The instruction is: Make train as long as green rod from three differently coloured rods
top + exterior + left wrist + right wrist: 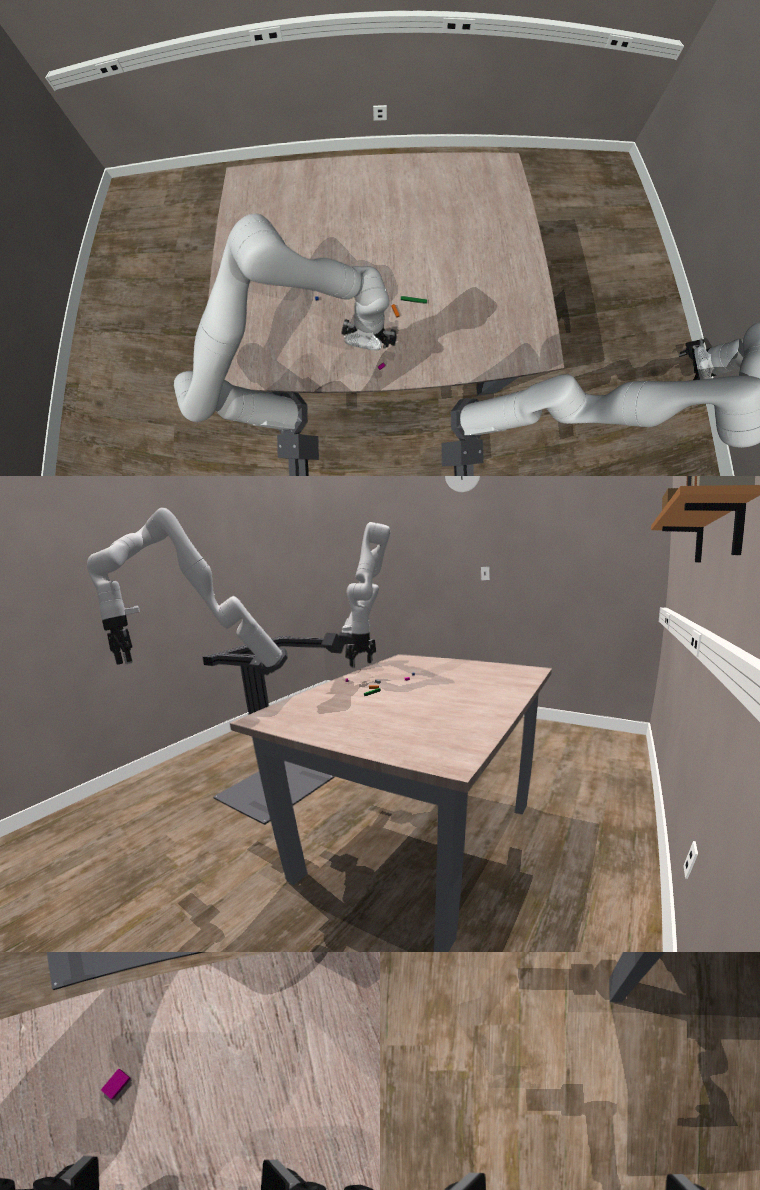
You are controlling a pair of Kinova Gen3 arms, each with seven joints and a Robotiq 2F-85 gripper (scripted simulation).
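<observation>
The green rod [413, 299] [371, 691] lies flat, with the orange rod [395, 310] [374, 687] beside it, apart and at another angle. The grey rod [378, 681] and one magenta rod [407, 678] are hidden in the top view. Another magenta rod [381, 366] [346, 680] [116, 1084] lies near the table edge on the arms' side. The blue rod [316, 298] [413, 673] lies apart. My left gripper [367, 331] [361, 661] [181, 1172] is open and empty above the table. My right gripper [682, 353] [123, 661] [576, 1182] is open and empty, off the table.
The wooden table [448, 224] [448, 722] carries the scattered rods. The left arm reaches over it and covers part of the rod area in the top view. The right arm stretches out over the floor [440, 1117]. A table leg [630, 974] shows in the right wrist view.
</observation>
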